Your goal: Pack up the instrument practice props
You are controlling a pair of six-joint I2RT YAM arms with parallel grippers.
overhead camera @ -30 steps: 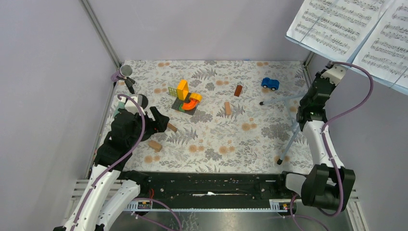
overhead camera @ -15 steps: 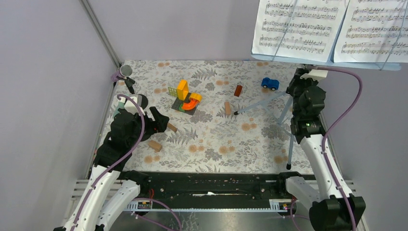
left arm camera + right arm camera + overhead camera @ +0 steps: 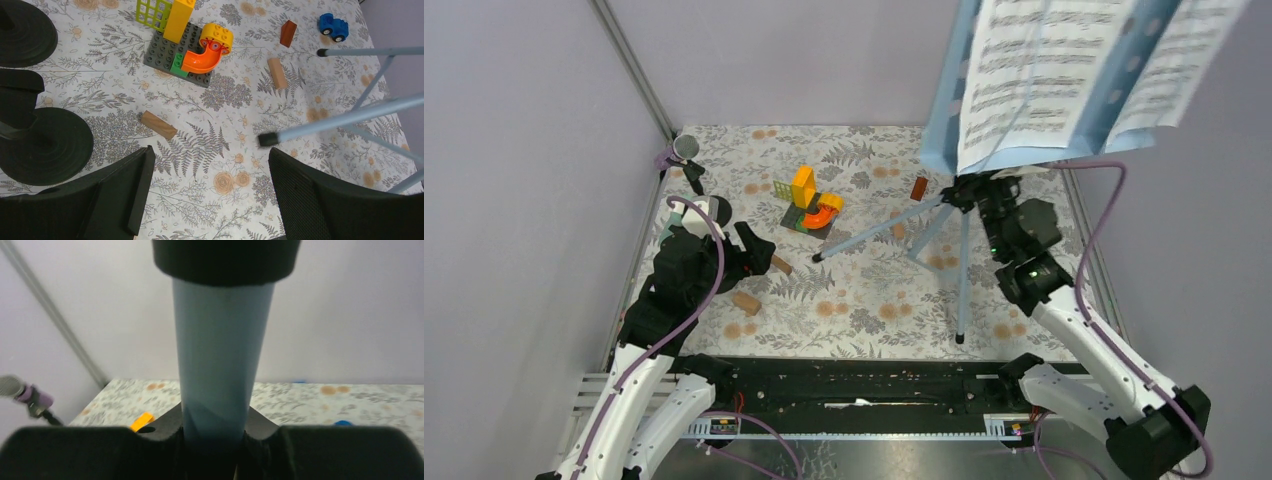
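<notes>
- The left gripper (image 3: 207, 167) is hovering low over the patterned cloth (image 3: 220, 125) with its jaws spread wide and nothing between them. It is probably waiting its turn, since the two black mic holders (image 3: 47, 145) are standing just beside its left finger.
- The right gripper (image 3: 215, 440) is pinching the music rack (image 3: 944, 110) by its centre pole (image 3: 222, 355), just under a black collar. Gripping the stem is letting one arm carry the whole stand.
- The rack is leaning in over the middle of the table — its tripod legs (image 3: 961, 285) are splaying out and seemingly hanging clear of the cloth, while the sheet-music pages (image 3: 1064, 70) are lying against the desk high up.
- One leg's foot is hanging near a brown block (image 3: 276, 73) and the toy brick build (image 3: 187, 50), so the carry is calling for room.
- The purple microphone (image 3: 682, 150) is sitting propped at the far-left corner, not yet packed.
</notes>
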